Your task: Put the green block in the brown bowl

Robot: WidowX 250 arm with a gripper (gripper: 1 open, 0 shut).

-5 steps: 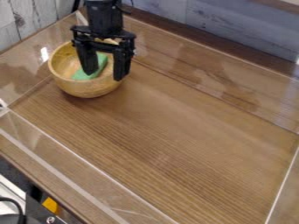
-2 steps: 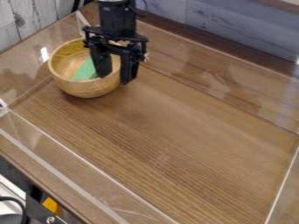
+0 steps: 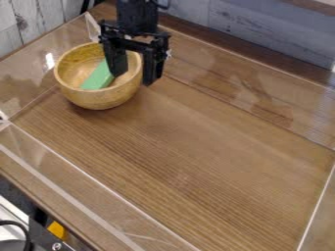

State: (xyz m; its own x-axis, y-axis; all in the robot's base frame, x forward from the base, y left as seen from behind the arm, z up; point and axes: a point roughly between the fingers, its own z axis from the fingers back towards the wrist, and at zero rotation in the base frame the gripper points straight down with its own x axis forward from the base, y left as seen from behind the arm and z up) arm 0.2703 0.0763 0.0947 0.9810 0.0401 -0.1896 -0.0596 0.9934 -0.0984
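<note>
The near half of the desk (image 3: 197,167) is bare wood grain under a glossy sheen. A dark edge with a yellow patch shows at the lower left corner, too small to identify.

Further back, at the left, stands the brown bowl (image 3: 78,96), upright on the desk. The green block (image 3: 94,76) lies inside it, resting on the bowl's floor and leaning towards the far wall; part of it is hidden behind the nearer finger of the tool.

The tool (image 3: 136,67) hangs over the bowl's right rim, pointing steeply down. Its two black fingers stand wide apart and hold nothing; the block is clear of both.

Judgement: the placing appears complete, and the step in hand is the withdrawal. To do it well, the tool should go straight up until both fingertips are above the rim, and only then travel sideways. The left finger sits inside the bowl's outline as seen from here, so an early sideways move risks catching the rim and dragging or tipping the bowl. The fingers should remain spread so they do not pick up the block again. Behind the arm, the grey plank wall (image 3: 275,29) closes the scene.
</note>
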